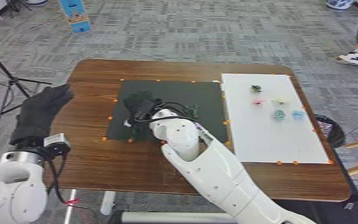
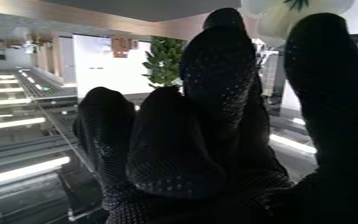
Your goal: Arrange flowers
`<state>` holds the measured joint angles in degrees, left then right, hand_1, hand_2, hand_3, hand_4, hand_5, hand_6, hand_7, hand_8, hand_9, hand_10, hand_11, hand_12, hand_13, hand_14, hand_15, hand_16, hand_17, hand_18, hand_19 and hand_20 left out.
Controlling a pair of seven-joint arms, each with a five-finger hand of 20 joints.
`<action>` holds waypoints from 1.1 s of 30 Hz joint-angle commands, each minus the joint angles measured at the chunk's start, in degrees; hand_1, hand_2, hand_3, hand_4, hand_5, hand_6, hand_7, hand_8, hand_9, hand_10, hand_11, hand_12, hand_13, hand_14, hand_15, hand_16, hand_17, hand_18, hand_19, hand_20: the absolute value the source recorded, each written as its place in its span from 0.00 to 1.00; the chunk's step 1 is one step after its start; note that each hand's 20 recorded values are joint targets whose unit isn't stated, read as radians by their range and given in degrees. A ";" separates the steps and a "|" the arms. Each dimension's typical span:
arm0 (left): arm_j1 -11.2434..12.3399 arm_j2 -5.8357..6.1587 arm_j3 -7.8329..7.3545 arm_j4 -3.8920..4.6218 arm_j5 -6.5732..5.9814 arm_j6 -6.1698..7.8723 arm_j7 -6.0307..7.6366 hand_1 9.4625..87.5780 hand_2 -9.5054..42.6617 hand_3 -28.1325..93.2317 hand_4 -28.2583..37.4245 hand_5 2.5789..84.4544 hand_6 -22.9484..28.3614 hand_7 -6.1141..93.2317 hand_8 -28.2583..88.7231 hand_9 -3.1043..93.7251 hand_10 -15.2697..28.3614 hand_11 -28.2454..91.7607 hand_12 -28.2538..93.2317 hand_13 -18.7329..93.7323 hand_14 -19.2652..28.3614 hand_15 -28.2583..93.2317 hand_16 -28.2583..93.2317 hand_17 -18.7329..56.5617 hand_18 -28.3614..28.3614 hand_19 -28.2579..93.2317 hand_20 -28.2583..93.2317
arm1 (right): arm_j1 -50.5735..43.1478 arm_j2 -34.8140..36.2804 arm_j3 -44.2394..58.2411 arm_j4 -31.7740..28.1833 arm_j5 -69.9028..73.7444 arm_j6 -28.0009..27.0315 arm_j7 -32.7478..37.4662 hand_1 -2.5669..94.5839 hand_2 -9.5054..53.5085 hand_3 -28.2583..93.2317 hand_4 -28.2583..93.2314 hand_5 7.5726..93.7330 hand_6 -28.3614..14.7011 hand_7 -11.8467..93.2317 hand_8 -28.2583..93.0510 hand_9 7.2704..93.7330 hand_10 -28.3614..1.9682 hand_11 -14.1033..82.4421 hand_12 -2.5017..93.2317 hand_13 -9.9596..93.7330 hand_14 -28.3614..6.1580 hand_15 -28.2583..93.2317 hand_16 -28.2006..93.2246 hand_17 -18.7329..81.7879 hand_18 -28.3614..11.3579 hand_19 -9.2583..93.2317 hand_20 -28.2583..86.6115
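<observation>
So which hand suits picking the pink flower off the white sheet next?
Right, probably: the pink flower is on the robot's right, and the right hand is over the black mat beside the white sheet; the left hand is by the table's left edge.

This looks like an office or lab (hard to say which): grey patterned carpet, a black tripod stand, long bright ceiling lights.
</observation>
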<state>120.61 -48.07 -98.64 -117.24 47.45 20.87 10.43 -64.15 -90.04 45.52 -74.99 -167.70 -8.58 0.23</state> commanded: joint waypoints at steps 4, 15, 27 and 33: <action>6.04 -0.81 -4.23 0.77 -0.26 -3.37 0.57 0.08 0.34 0.80 0.00 0.57 0.57 0.16 0.18 0.52 0.67 0.37 0.31 0.46 0.68 0.31 0.22 0.34 0.62 0.24 0.37 | 1.00 0.51 -0.58 -1.57 1.02 -0.91 1.30 0.30 0.11 0.74 0.13 0.71 0.58 0.24 0.16 1.00 0.63 0.62 0.32 0.97 0.66 0.80 0.57 0.76 0.13 1.00 0.84; 8.65 -1.69 -6.08 4.90 -1.39 -4.10 3.71 0.05 0.17 0.82 0.00 0.55 0.57 0.15 0.18 0.49 0.66 0.35 0.31 0.42 0.65 0.30 0.22 0.29 0.60 0.24 0.35 | 1.18 0.63 -1.28 -1.92 1.73 -0.92 1.93 0.29 0.08 0.74 0.13 0.71 0.57 0.24 0.16 1.00 0.63 0.62 0.33 0.97 0.66 0.80 0.57 0.77 0.13 1.00 0.84; 9.33 -2.19 -6.24 4.93 -1.60 -4.24 3.29 0.05 0.17 0.82 0.00 0.55 0.57 0.15 0.18 0.49 0.65 0.35 0.31 0.42 0.64 0.29 0.23 0.29 0.60 0.24 0.35 | 4.72 6.94 -6.09 -6.81 9.84 -0.40 5.04 0.27 0.15 0.73 0.13 0.71 0.58 0.24 0.16 1.00 0.62 0.62 0.33 0.97 0.66 0.80 0.57 0.77 0.13 1.00 0.84; 9.19 -2.04 -6.25 4.15 -1.39 -2.96 2.35 0.05 0.17 0.82 0.00 0.55 0.57 0.15 0.18 0.49 0.65 0.35 0.31 0.42 0.64 0.29 0.23 0.29 0.60 0.24 0.35 | 6.33 11.97 -8.53 -12.99 17.76 -4.05 6.23 0.26 0.20 0.71 0.13 0.72 0.61 0.25 0.17 0.96 0.58 0.51 0.32 0.93 0.61 0.76 0.57 0.71 0.11 1.00 0.81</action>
<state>129.27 -49.70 -104.57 -112.05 46.18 16.57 13.69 -60.29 -83.11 37.27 -82.46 -154.44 -9.52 5.95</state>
